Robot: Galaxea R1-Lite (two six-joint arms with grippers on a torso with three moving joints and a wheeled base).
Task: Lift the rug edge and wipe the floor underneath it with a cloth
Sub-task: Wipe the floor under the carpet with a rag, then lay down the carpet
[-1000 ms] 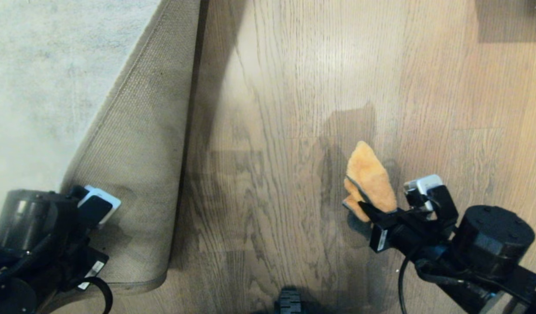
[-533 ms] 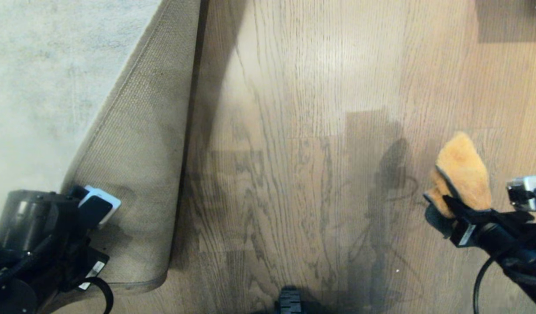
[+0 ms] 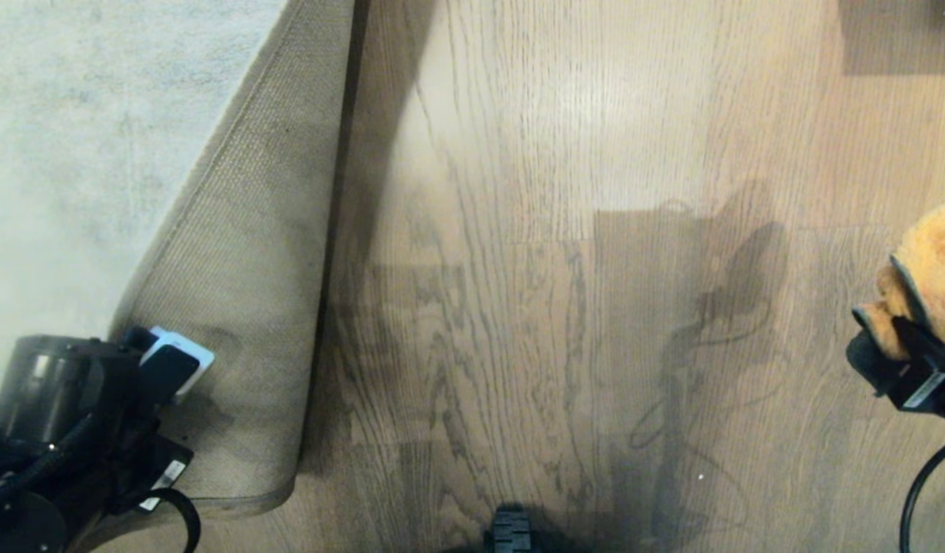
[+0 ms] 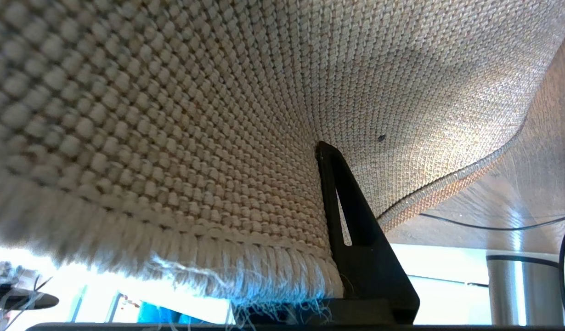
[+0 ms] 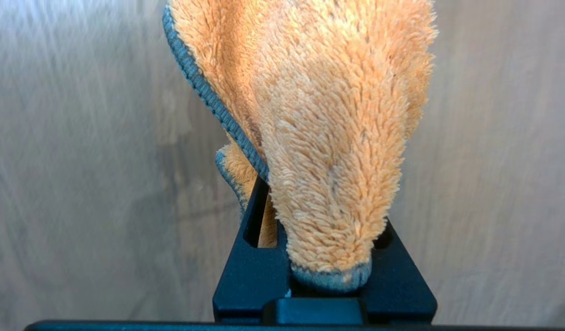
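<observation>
Compared with a second ago, the left side is staying as it was: the left hand (image 3: pixel 146 361) is still clamping the rug edge (image 3: pixel 250 307) at the lower left of the head view, keeping it folded back so the tan mesh backing is facing up over the pale grey pile. In the left wrist view one black finger (image 4: pixel 356 239) is pressing against the woven backing (image 4: pixel 195 138), with the fringed border hanging just beside it. The hand is closed narrow on the rug.

In the middle, the floor (image 3: pixel 534 307) is lying bare, brown planks with dark streaky grain. The shadow of the right arm is falling further right on it than before.

The change is on the right. The right hand (image 3: pixel 899 361) is now sitting at the far right border of the head view, partly cut off, whereas a second ago it was well inside the view, near the middle right of the floor. It is still gripping the cloth (image 3: pixel 930 269), whose orange-tan pile is standing up out of the fingers. In the right wrist view the cloth (image 5: pixel 319 138) is bunched between the two black fingers (image 5: pixel 245 271), its grey-blue hem showing along one side and at the pinched end, with floor planks behind it.

Counted: one rug, one cloth, two robot hands, each holding one thing.
</observation>
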